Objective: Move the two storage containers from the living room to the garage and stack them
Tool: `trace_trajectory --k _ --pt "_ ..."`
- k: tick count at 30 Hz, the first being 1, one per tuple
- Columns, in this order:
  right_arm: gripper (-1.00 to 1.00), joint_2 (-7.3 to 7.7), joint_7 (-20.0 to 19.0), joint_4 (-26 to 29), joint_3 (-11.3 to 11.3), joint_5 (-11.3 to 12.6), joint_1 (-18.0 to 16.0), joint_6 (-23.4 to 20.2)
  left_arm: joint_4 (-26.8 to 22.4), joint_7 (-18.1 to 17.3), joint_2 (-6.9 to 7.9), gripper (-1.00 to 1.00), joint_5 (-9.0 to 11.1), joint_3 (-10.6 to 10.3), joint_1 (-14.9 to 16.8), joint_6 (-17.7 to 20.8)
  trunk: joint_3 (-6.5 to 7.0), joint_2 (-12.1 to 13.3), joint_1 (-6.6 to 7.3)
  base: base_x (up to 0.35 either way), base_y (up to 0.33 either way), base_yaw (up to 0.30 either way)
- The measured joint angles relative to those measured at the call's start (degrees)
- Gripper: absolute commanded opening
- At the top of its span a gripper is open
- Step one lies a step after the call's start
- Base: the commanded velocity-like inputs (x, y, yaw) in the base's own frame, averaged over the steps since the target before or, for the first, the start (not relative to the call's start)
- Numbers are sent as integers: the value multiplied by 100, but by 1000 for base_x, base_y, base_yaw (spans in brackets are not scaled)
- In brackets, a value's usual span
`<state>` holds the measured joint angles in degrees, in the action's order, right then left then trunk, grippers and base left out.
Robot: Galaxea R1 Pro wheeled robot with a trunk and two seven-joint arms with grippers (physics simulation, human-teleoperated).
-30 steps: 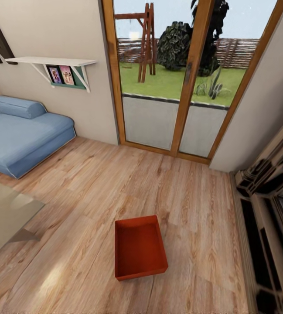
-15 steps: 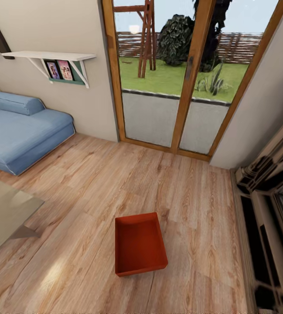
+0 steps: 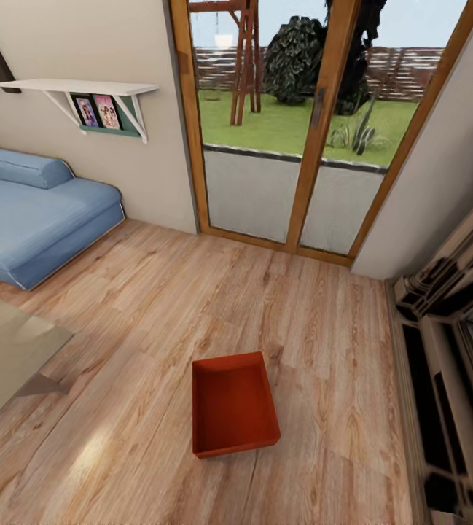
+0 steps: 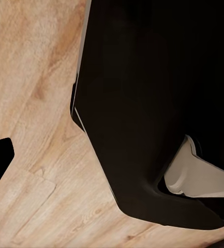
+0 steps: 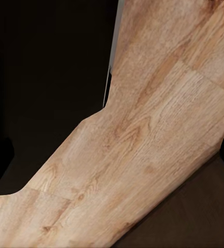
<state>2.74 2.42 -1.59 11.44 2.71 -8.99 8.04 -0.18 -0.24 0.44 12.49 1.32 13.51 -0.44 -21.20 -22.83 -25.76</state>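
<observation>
Storage container point(image 3: 233, 405) on wood floor point(image 3: 156, 306)

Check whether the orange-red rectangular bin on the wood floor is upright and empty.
Upright and empty: the orange-red rectangular bin sits open side up, its bare bottom visible.

A storage container point(image 3: 234, 405) lies on the plank floor point(image 3: 156, 306), sofa point(image 3: 36, 219) far left, glass doors point(image 3: 294, 124) behind.

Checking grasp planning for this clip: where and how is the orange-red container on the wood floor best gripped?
Probably by a rim. The storage container sits upright and open-topped on the plank floor, with thin, slightly flared walls and no handles, so jaws coming down from above could pinch one wall, or each arm could take one long side wall.
</observation>
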Motion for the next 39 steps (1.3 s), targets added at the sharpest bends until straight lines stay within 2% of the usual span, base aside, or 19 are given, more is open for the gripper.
trace_trajectory --k 39 --pt "100 -37 -27 0 14 -32 0 -63 -1 0 0 100 4 0 0 -3 -19 0 0 0 0 0"
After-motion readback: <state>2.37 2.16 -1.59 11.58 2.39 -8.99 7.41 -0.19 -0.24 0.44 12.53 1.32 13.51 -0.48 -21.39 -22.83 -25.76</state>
